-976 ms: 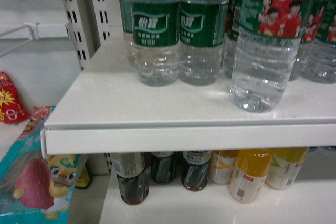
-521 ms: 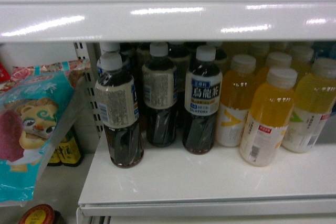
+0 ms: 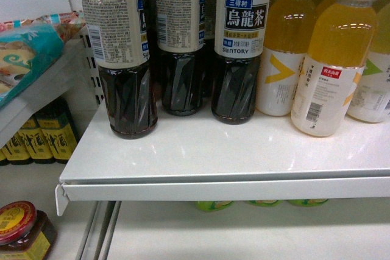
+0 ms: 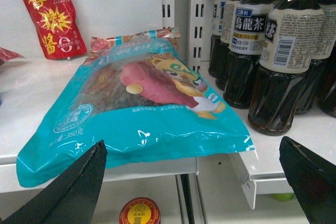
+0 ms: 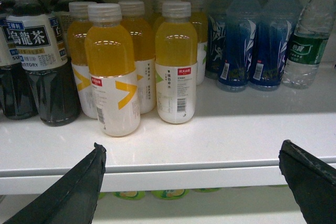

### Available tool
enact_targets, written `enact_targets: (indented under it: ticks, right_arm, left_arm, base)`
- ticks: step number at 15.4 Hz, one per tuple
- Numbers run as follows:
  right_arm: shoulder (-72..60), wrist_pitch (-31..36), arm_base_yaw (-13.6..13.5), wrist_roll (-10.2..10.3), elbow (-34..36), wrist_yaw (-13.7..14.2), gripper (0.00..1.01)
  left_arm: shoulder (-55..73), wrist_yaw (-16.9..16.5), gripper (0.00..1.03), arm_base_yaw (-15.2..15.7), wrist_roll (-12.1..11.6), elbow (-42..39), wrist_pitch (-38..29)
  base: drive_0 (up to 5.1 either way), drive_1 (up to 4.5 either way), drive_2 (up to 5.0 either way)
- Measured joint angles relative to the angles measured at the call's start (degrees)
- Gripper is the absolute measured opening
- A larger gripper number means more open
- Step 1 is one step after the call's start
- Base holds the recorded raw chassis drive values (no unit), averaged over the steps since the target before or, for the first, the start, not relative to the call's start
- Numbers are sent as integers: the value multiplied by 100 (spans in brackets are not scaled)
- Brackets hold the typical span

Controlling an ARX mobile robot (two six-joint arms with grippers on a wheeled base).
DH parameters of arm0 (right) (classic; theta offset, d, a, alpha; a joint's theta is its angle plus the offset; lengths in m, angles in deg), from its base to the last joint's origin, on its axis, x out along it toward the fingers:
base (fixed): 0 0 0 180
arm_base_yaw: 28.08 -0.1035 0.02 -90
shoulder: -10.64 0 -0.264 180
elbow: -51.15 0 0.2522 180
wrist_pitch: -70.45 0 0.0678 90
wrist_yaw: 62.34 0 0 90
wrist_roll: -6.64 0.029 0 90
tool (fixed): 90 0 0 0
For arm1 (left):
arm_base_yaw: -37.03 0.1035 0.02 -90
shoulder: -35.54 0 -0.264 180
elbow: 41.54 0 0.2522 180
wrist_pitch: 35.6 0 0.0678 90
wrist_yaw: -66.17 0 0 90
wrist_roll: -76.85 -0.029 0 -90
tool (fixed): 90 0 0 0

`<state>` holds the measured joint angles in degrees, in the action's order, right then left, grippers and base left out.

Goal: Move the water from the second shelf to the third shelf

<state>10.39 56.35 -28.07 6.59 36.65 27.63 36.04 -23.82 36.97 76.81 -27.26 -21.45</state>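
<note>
Right wrist view first: nearest the lens, the right gripper (image 5: 191, 179) shows its two dark jaws spread wide at the bottom corners, with nothing between them. Past them runs the white shelf (image 5: 220, 140), then the orange juice bottles (image 5: 112, 72). Farther right stand the blue bottles (image 5: 239, 40), and at the far right a clear water bottle (image 5: 306, 38) with a green label rests upright on this same shelf.

From the left wrist, the left gripper (image 4: 191, 182) likewise has its jaws spread and holds nothing. Just beyond lies a teal snack bag (image 4: 136, 119) on the neighbouring shelf, with dark tea bottles (image 4: 286, 61) to its right and a red pouch (image 4: 50, 19) at the back.

Which shelf level this is cannot be read from the frames, so that water bottle may stand where it is to be taken from, or where it belongs. Neither gripper carries water.
</note>
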Motion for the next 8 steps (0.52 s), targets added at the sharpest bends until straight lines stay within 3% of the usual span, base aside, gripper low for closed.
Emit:
enact_targets:
  ticks: [8]
  right_arm:
    - [0, 2, 0, 0, 0, 2, 98]
  left_arm:
    - [0, 0, 98, 0, 0, 0, -7]
  base:
    - [0, 0, 0]
